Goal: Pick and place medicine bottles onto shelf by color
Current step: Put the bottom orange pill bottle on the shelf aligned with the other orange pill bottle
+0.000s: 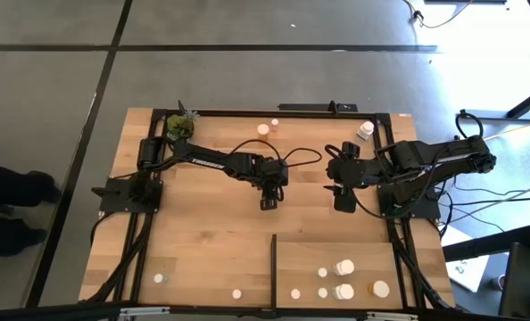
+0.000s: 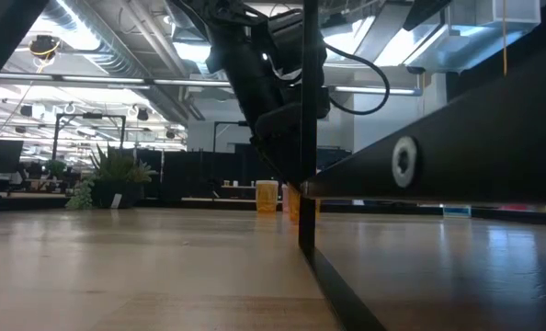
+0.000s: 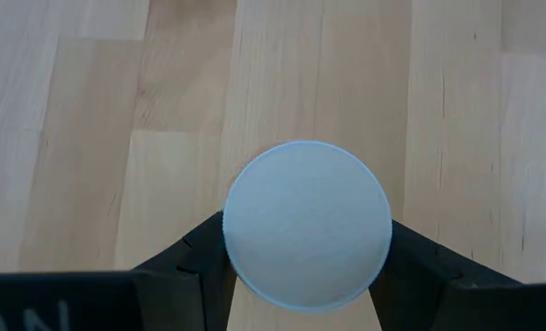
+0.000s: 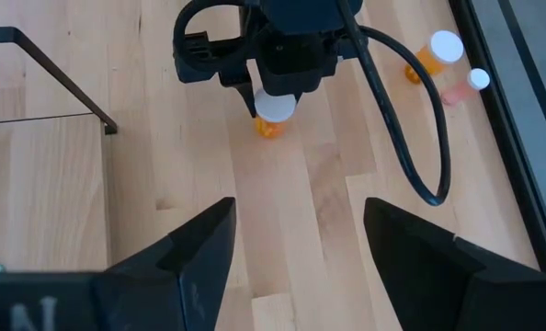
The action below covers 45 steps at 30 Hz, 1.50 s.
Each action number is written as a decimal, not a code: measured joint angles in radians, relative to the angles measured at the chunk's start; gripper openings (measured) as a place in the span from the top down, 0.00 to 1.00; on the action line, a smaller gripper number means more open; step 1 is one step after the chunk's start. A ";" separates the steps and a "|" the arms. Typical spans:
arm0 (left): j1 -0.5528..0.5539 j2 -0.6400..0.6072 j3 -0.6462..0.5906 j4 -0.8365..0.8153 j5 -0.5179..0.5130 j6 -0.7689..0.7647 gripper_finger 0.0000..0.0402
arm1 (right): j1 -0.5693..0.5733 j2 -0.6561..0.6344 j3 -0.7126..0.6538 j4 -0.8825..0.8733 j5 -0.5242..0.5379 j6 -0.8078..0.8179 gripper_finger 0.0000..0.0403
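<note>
The left gripper [image 4: 275, 92] has its fingers [image 3: 186, 271] pinching an orange bottle [image 4: 271, 118] by its white cap [image 3: 307, 223], above the middle of the table [image 1: 202, 232]. The cap is round and smooth, so it could slip out and roll. The right gripper [image 1: 343, 201], fingers spread and empty, waits near; the arms could bump. The shelf [image 1: 336, 251] is well apart.

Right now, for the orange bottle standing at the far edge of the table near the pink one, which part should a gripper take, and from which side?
Probably from straight above, fingers closing on the white cap or just under it. The orange bottle stands upright, so its round cap faces up. The small pink bottle stands close beside it, near the black table frame, so a sideways approach looks crowded. The left gripper grips its own bottle by the cap in this way.
</note>
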 joint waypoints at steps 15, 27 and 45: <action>0.000 0.000 0.000 -0.005 0.000 -0.037 0.43 | 0.000 0.000 0.000 0.000 0.000 0.000 0.40; -0.002 -0.009 -0.001 -0.034 0.000 -0.048 0.19 | 0.000 0.000 0.000 0.000 0.000 -0.002 0.40; -0.055 -0.233 0.001 -0.211 -0.063 -0.072 0.15 | 0.000 0.001 0.000 0.024 0.000 0.000 0.40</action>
